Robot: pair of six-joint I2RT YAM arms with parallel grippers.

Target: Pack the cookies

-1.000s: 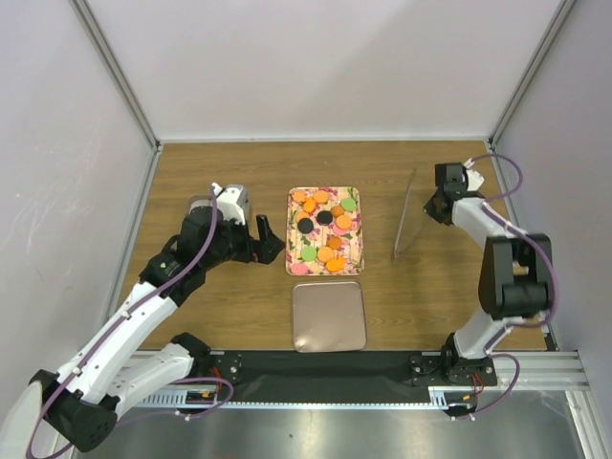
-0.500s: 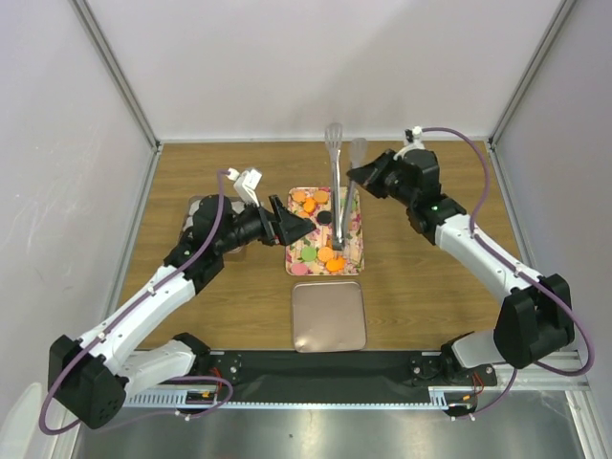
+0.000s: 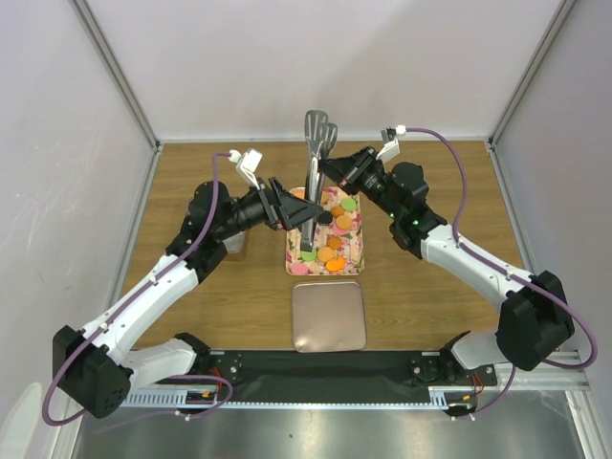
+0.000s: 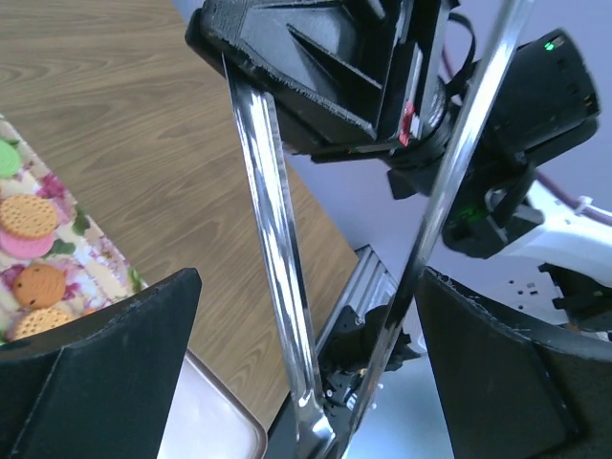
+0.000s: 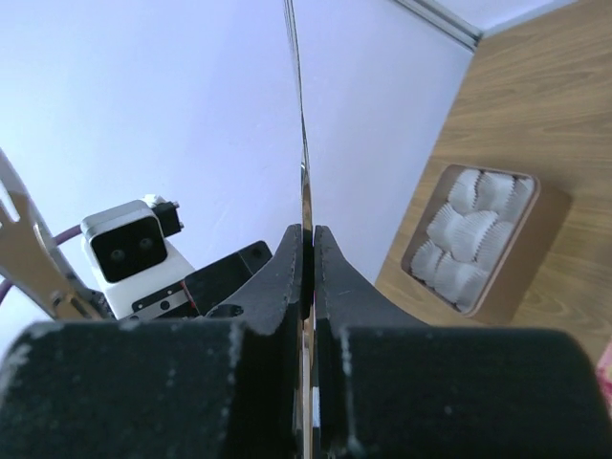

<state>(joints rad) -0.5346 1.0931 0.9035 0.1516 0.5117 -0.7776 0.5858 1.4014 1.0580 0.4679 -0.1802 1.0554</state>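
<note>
- Slipping is the main risk, I judge. The tongs [image 3: 312,191] are thin polished metal, and the right fingers [image 5: 277,287] are pressed together on only 1 of their 2 arms, seen edge-on in the right wrist view. The tool could pivot or slide out.
- The left fingers [image 4: 105,363] stand wide apart with both arms of the tongs between them. As far as the left wrist view shows, they touch neither, so this looks like a handover being set up.
- If the right fingers let go before the left ones have closed firmly, the tongs would likely drop. Their joined lower end appears to hang over the tray [image 3: 290,260], so they would land on the cookies [image 3: 330,256] and could scatter or break them.
- Closing the left fingers across both arms would squeeze the springy tongs shut. An off-centre squeeze could twist them against the right grip.
- Both wrists are crowded close together high above the tray, so a small misjudged move could knock one against the other.
- The cookies lie in the floral tray in the middle of the surface [image 3: 421,287]. They are mostly orange with some green, black and pink, and by my reading none is packed yet. They sit far below both sets of fingers, touched by neither.
- The metal lid [image 3: 328,316] lies just on the near side of the tray. A box of white paper cups [image 5: 483,244] sits off to the left, well apart from the right fingers.
</note>
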